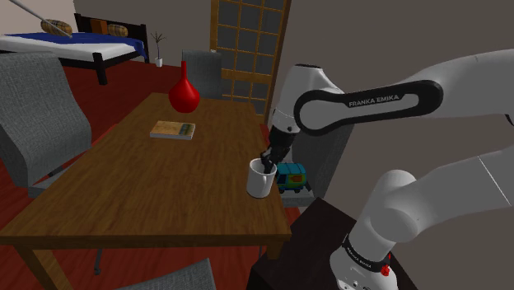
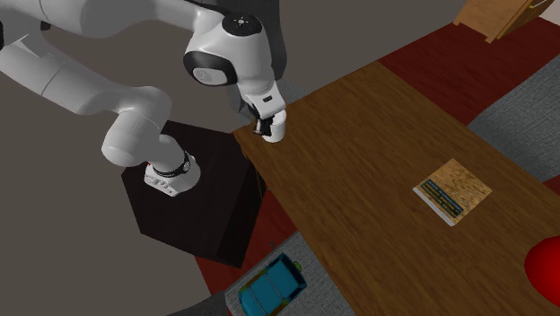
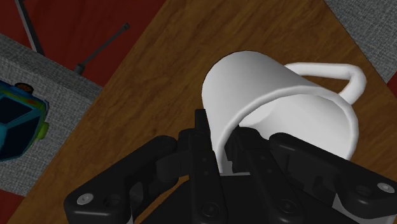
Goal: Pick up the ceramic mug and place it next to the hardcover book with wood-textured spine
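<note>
- White mug (image 1: 262, 180), plain-surfaced, handle on the side away from the clasped wall. It is at the corner of the wooden worktop (image 1: 123, 189) nearest the dark stand (image 1: 301, 247), close to the edge. Whether its base rests on the wood or hangs just clear cannot be told.
- End effector (image 3: 222, 149): clenched on the mug's wall, one jaw inside the rim and one outside. The arm comes down on it from above.
- Step in hand, by judgement: grasp made, lift at its very start. Carry and placing are not yet done.
- Book (image 1: 172, 129): lies flat, tan cover with a darker band along one side. It is well apart from the mug, toward the shoulder view's upper left, with bare wood between them.
- Red vase (image 1: 184, 95): just beyond the book, near the worktop's far edge.
- Next move calls for a straight lift and a level carry over the bare wood. A pinch on the wall alone may let the mug swing. It should be set down just beside the book, clear of the vase.
- Off the worktop: blue-green toy van (image 1: 291, 175) on the seat of a grey chair (image 1: 37, 115).
</note>
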`<move>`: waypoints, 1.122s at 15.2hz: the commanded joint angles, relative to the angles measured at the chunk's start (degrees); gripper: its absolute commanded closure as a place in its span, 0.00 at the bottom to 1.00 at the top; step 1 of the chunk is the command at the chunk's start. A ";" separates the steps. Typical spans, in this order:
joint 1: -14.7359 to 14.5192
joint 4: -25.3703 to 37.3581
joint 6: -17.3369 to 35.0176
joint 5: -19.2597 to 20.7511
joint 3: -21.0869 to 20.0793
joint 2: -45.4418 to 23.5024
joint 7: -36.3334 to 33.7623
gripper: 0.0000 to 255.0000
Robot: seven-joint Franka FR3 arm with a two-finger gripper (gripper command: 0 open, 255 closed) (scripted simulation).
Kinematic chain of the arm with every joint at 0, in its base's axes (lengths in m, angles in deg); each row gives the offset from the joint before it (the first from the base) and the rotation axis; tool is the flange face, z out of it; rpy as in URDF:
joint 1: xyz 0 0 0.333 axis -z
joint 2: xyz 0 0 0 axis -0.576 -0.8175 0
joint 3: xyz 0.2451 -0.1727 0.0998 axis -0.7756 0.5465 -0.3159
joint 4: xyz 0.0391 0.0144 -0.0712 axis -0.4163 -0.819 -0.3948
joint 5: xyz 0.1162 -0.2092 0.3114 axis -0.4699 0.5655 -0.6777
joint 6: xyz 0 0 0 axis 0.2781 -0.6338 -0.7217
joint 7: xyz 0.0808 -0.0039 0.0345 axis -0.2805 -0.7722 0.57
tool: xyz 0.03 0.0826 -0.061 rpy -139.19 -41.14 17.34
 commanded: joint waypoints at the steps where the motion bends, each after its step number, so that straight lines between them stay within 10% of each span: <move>1: 0.06 1.17 -1.93 0.21 0.21 0.75 -0.12 1.00; 17: 0.66 12.41 -14.88 1.71 1.55 2.48 -0.99 1.00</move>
